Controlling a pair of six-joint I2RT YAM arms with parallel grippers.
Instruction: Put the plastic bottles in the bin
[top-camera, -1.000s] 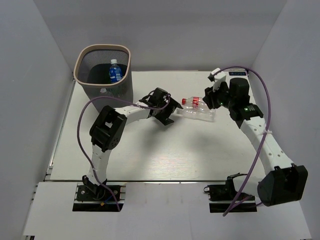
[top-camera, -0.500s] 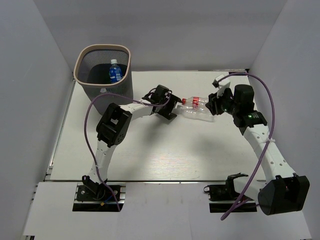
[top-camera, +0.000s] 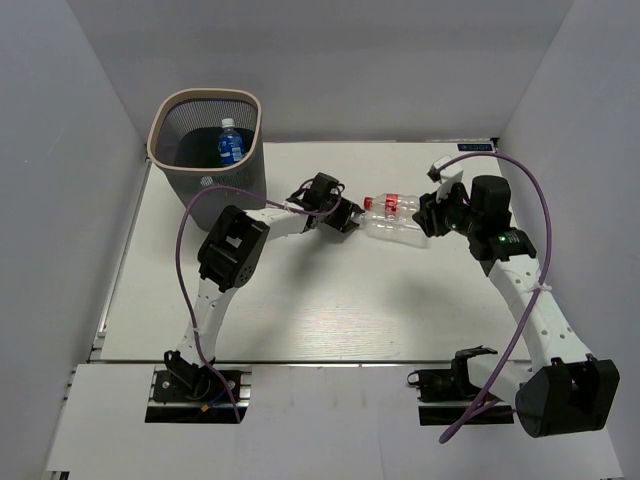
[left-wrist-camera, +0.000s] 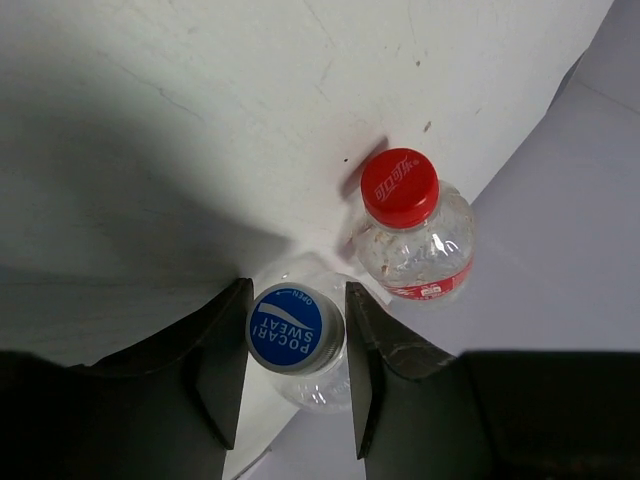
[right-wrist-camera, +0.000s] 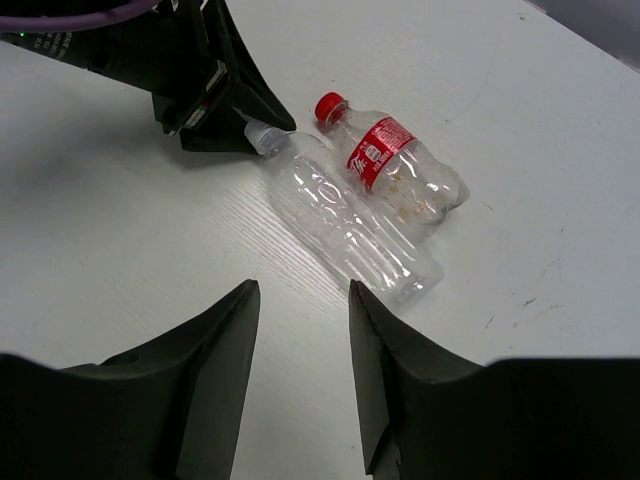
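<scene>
One clear bottle (right-wrist-camera: 345, 225), clamped by its cap in left claw (left-wrist-camera: 295, 305); right claw (right-wrist-camera: 301, 292) gapes.

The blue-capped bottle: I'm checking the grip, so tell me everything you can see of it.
The blue-capped bottle is clear, ribbed plastic, empty-looking, with no label showing. It lies on its side on the white table, alongside the red-capped bottle. The left gripper is closed on its cap, printed Pocari Sweat.

Left tool (left-wrist-camera: 295, 337) clamped tight, reaching forward low; right tool (right-wrist-camera: 302, 300) hovers tilted down, jaws apart.
</scene>
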